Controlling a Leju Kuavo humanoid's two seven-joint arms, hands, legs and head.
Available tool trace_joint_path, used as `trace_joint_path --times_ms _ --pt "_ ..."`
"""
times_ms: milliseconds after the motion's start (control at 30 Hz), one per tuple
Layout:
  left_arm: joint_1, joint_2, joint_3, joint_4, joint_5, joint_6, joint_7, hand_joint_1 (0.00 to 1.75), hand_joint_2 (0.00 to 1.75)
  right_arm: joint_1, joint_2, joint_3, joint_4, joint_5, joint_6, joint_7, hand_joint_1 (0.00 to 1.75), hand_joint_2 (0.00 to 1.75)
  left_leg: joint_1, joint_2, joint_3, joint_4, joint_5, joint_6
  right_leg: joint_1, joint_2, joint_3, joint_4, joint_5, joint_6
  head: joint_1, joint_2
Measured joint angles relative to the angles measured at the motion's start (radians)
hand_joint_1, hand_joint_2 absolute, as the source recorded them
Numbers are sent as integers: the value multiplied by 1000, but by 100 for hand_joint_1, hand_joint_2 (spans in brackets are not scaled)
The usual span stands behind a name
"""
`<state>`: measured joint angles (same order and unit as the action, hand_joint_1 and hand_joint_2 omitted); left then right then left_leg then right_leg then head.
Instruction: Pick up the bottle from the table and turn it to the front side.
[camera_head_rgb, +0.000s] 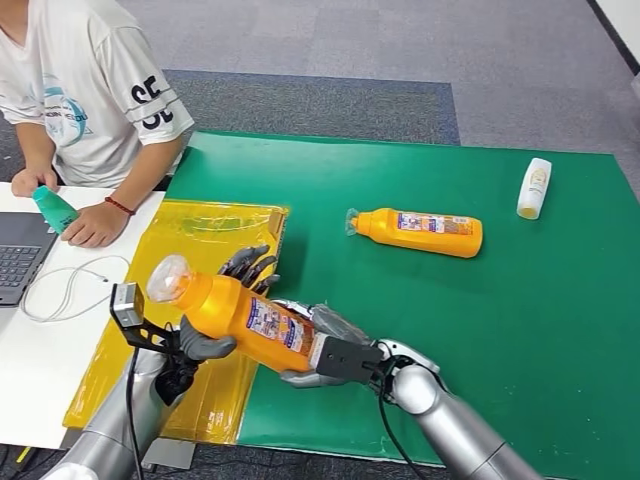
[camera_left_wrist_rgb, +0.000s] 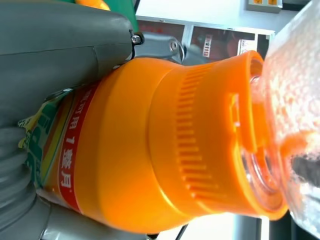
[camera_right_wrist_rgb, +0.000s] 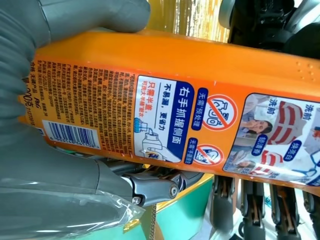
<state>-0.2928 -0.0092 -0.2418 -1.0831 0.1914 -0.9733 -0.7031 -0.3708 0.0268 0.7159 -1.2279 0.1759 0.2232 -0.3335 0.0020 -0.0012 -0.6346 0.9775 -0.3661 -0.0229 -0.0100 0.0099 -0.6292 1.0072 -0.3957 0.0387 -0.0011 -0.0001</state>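
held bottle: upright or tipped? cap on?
Tipped, near horizontal: orange bottle spans left hand and right hand, neck toward the left hand. Clear cap on.

This looks like an office or robot test room. Grey carpet tiles (camera_head_rgb: 392, 50) cover the floor beyond the bench (camera_head_rgb: 423, 330), which has a green mat. Just left of the bench stands a white desk (camera_head_rgb: 45, 370) with a laptop (camera_head_rgb: 19, 255) and cable (camera_head_rgb: 72, 285), where a person (camera_head_rgb: 83, 90) sits.
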Motion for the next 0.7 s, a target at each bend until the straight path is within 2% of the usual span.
trace_joint_path --times_ms 567,600,633,700 --pt "15 -2 0 -4 -9 29 0 175 175 22 6 -4 -7 22 -2 7 175 175 0 0 0 0 0 0 0 0 0 0 0 0 0 0" --pt "16 -2 0 -5 -9 30 -1 175 175 22 6 -4 -7 22 -2 8 169 175 0 0 0 0 0 0 0 0 0 0 0 0 0 0" --pt "17 -2 0 -6 -10 32 -1 175 175 23 7 -4 -7 23 -2 9 135 175 0 0 0 0 0 0 0 0 0 0 0 0 0 0" --pt "20 -2 0 -10 -14 37 -2 175 175 23 7 -4 -7 24 -3 10 48 175 0 0 0 0 0 0 0 0 0 0 0 0 0 0"
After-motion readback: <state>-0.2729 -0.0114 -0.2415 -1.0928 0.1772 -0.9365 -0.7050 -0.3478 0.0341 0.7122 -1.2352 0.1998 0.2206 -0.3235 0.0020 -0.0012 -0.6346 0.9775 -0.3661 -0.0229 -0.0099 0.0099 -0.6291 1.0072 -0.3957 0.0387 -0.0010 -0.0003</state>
